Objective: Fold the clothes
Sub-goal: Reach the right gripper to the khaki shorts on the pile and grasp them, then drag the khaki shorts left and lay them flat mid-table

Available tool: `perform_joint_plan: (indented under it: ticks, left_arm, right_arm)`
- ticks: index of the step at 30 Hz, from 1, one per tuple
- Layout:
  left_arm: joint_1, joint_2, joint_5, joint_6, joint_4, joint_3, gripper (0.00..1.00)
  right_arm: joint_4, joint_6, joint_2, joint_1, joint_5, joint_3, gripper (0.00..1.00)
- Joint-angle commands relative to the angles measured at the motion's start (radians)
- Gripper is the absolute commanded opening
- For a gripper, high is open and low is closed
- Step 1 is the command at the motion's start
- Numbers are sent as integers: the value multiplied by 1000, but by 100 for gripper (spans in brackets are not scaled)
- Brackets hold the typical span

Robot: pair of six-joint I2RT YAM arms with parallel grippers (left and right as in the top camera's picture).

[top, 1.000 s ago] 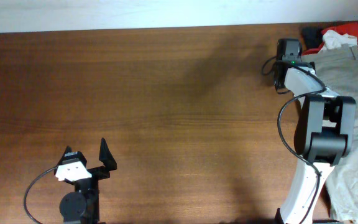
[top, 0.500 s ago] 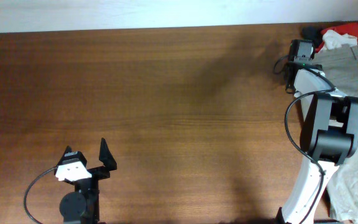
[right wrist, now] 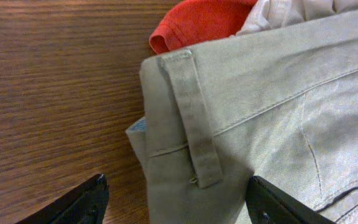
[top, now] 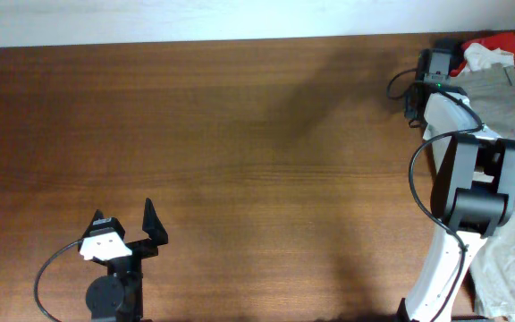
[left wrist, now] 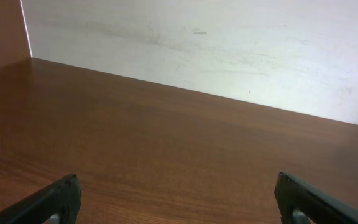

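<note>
The khaki clothes (top: 506, 107) lie at the table's right edge, running from the far right corner down toward the front. In the right wrist view their waistband corner with a belt loop (right wrist: 194, 124) fills the frame. My right gripper (right wrist: 179, 202) is open, its fingers straddling that waistband corner just above the cloth; overhead its wrist (top: 434, 67) sits at the cloth's far left corner. My left gripper (top: 132, 234) is open and empty near the front left, over bare table (left wrist: 179, 205).
A red cloth (top: 508, 43) and a white cloth (top: 483, 55) lie at the far right corner, beside and partly under the khaki cloth; the red one shows in the right wrist view (right wrist: 197, 22). A white wall borders the table's far edge (left wrist: 229, 43).
My right gripper has moved toward the far right, from beside the cloth's edge to over its waistband corner. The left arm has not moved.
</note>
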Motion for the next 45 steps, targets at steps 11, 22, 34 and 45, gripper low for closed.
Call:
perform_joint_plan:
  ticks: [11, 22, 34, 45]
  left_arm:
    - [2, -6, -5, 10, -1, -4, 99]
    - [2, -6, -5, 10, -1, -4, 99]
    - [2, -6, -5, 10, -1, -4, 99]
    - [2, -6, -7, 10, -1, -3, 99]
  right_arm:
    - [-14, 10, 37, -8, 2, 93, 18]
    - [-270, 140, -127, 48, 1, 312, 4]
    - [-88, 519, -92, 724, -650, 455, 4]
    - [-241, 457, -121, 696, -536, 457, 99]
